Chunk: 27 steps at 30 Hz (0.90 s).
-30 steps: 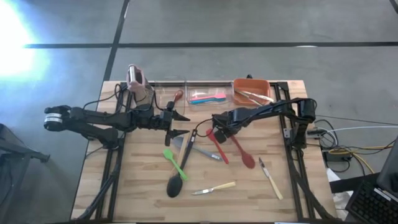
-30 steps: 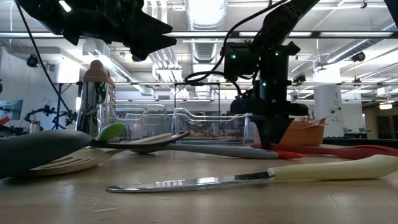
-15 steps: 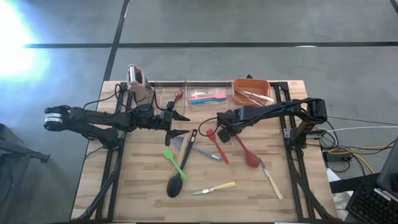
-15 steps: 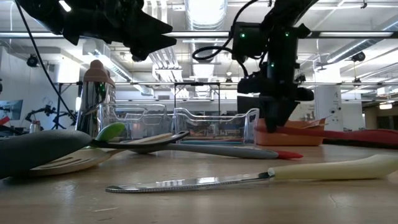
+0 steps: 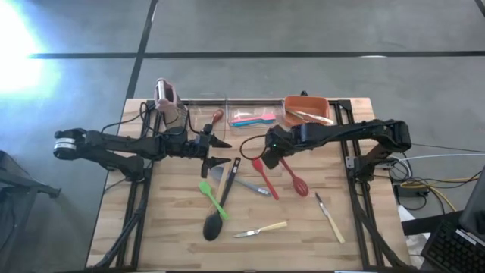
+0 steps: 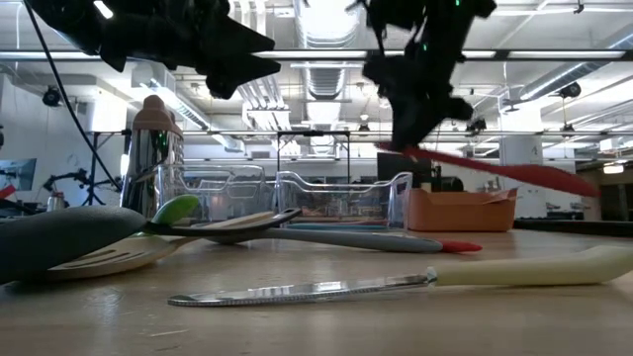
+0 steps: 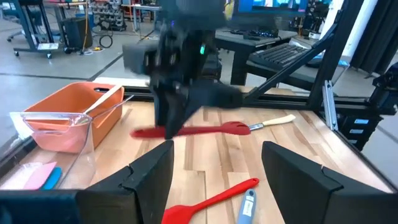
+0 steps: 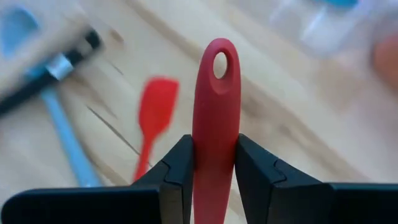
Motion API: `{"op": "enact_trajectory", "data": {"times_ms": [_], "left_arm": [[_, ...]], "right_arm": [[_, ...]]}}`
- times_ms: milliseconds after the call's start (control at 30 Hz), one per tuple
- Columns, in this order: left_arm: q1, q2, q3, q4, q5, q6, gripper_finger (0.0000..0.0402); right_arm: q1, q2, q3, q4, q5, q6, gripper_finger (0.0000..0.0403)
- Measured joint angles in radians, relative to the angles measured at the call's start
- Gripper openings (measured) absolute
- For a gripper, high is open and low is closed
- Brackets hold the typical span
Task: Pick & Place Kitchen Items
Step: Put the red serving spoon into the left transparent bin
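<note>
Looking for brand names or labels, no readable writing shows on any utensil or bin.

Going left to right on the desk (image 5: 167, 227): the pink-topped rack (image 5: 165, 94) stands at the far left corner, right by the edge. The left claw (image 5: 220, 151) hangs above the desk near the middle, fingers spread apart, holding nothing. Just below it sits the cluster: green spatula (image 5: 213, 198), black ladle (image 5: 217, 220), wooden spatula (image 5: 218, 176), and a blue-handled utensil (image 5: 251, 187). A pale-handled knife (image 5: 261, 229) lies nearer the front edge with bare wood around it. The clear bin (image 5: 227, 114) along the back edge holds pink and blue utensils.

A small red spatula (image 5: 264, 175) lies flat mid-desk. The right claw (image 5: 274, 149) is clamped on the handle of the long red slotted spoon (image 5: 294, 177), which is lifted clear of the desk and tilted, head end lower. The red-orange bin (image 5: 306, 111) sits at the back right. Another pale-handled knife (image 5: 329, 217) lies alone toward the right edge, open wood around it.
</note>
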Motion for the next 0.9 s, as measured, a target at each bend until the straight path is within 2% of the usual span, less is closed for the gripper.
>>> {"op": "enact_trajectory", "data": {"times_ms": [333, 600, 767, 900], "left_arm": [[0.001, 0.002, 0.000, 0.022, 0.000, -0.106, 0.0245], [0.001, 0.003, 0.000, 0.068, 0.030, -0.213, 0.0245], [0.001, 0.034, 0.000, 0.200, 0.064, -0.212, 0.0245], [0.002, 0.104, 0.000, 0.333, 0.080, -0.213, 0.0245]], "right_arm": [[0.077, -0.084, 0.207, 0.016, 0.237, -0.219, 0.0077], [0.145, -0.084, 0.307, 0.142, 0.266, -0.525, 0.0077], [0.188, -0.083, 0.304, 0.265, 0.262, -0.658, 0.0077], [0.210, -0.083, 0.303, 0.346, 0.260, -0.701, 0.0077]]}}
